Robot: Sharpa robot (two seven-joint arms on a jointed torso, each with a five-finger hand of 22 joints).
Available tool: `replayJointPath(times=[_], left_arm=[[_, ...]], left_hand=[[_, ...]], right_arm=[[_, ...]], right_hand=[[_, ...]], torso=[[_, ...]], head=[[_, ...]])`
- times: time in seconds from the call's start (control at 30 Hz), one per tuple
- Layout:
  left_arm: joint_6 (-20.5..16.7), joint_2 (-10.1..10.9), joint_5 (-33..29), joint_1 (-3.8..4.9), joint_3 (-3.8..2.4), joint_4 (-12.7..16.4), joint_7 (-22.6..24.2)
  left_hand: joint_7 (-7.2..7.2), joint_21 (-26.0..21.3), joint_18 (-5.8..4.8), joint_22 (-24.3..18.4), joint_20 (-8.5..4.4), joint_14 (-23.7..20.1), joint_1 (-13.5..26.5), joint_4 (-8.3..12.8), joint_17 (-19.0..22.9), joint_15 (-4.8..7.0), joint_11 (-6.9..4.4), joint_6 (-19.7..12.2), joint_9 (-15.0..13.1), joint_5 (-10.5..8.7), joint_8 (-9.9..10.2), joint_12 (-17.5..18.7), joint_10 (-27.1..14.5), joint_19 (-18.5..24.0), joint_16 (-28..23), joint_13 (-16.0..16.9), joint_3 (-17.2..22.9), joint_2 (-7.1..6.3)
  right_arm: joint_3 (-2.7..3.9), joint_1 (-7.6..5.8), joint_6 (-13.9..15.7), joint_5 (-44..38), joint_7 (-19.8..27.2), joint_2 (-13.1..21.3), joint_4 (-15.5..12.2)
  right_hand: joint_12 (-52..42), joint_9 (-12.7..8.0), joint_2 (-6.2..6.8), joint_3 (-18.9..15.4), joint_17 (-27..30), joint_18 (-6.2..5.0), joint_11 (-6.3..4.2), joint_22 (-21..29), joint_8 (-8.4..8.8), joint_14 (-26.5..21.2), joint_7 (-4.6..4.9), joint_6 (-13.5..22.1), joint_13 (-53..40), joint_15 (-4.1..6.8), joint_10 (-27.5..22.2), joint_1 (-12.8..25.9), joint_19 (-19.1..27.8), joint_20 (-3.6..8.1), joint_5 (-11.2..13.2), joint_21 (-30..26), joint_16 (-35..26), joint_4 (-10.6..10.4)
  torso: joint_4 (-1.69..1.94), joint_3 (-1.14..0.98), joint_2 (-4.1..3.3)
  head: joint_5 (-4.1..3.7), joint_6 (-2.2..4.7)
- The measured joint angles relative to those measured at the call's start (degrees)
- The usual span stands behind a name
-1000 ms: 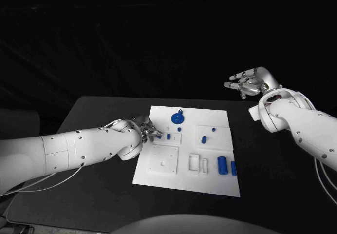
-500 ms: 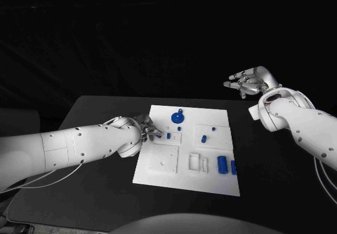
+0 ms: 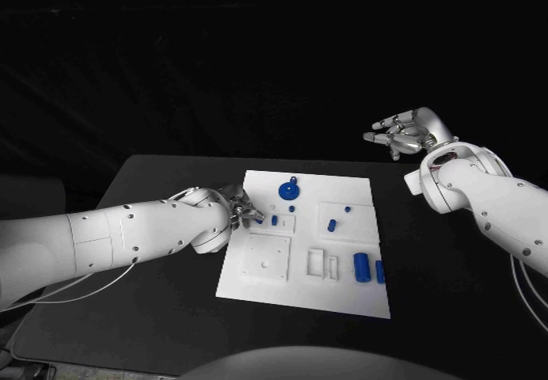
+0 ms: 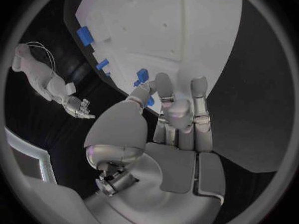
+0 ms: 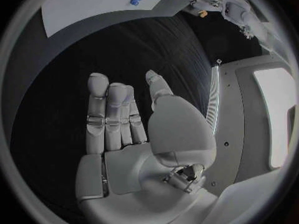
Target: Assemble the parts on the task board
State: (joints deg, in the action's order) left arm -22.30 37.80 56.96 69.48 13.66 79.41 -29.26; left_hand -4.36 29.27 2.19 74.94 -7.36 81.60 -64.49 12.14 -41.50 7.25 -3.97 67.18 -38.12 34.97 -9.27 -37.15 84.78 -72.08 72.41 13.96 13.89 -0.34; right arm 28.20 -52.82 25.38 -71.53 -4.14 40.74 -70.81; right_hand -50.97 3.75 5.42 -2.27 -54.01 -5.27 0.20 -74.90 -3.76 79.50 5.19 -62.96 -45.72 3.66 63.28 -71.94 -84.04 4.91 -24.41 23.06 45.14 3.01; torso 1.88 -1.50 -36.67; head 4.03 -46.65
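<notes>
My left hand pinches a small blue part at the task board's edge; a skewed push could jam it. My right hand hangs open.

Table: black, matte top with rounded corners, standing in the middle of the scene. Backdrop: black, faintly creased like hung cloth, behind and to both sides of the table, taking in the whole upper part of the head view. My torso: pale grey, at the rim of the right wrist view, carrying a bright white rectangular panel or window with rounded corners. Lighting: dim overall, the black surfaces showing little sheen.
</notes>
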Motion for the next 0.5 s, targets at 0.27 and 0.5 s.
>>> replayJointPath(times=[0.27,0.5], left_arm=[[0.59,-0.50,-0.10,0.28,0.02,-0.65,-0.15],[1.43,-0.90,-0.31,0.71,0.04,-1.11,-0.61]], left_hand=[[-0.02,0.00,0.00,-0.01,0.21,0.09,-0.20,0.01,-0.27,-0.09,0.08,0.02,-1.43,-0.42,0.17,-0.22,0.08,0.21,0.10,0.07,0.00,0.05],[-0.18,0.00,0.00,-0.01,0.20,0.10,-0.11,0.01,-0.96,-0.10,0.10,0.19,-2.22,-0.54,0.35,-0.55,0.10,0.21,0.62,0.28,0.00,0.15]], right_arm=[[0.00,0.00,-0.06,0.01,0.00,-0.01,0.02],[0.00,0.00,-0.11,0.02,-0.01,-0.09,0.09]], right_hand=[[0.00,0.00,0.00,0.00,0.05,0.01,-0.03,0.00,0.00,0.00,0.00,0.00,0.00,0.00,-0.03,0.00,0.00,0.00,-0.10,0.00,0.00,0.00],[0.00,0.00,0.00,0.00,0.05,0.00,-0.21,0.00,0.00,0.00,0.00,0.00,-0.01,0.00,-0.21,0.00,0.00,0.00,-0.22,0.00,0.00,0.00]], torso=[[-0.03,0.00,-0.03],[-0.04,-0.01,-0.03]], head=[[0.10,0.02],[0.15,-0.04]])
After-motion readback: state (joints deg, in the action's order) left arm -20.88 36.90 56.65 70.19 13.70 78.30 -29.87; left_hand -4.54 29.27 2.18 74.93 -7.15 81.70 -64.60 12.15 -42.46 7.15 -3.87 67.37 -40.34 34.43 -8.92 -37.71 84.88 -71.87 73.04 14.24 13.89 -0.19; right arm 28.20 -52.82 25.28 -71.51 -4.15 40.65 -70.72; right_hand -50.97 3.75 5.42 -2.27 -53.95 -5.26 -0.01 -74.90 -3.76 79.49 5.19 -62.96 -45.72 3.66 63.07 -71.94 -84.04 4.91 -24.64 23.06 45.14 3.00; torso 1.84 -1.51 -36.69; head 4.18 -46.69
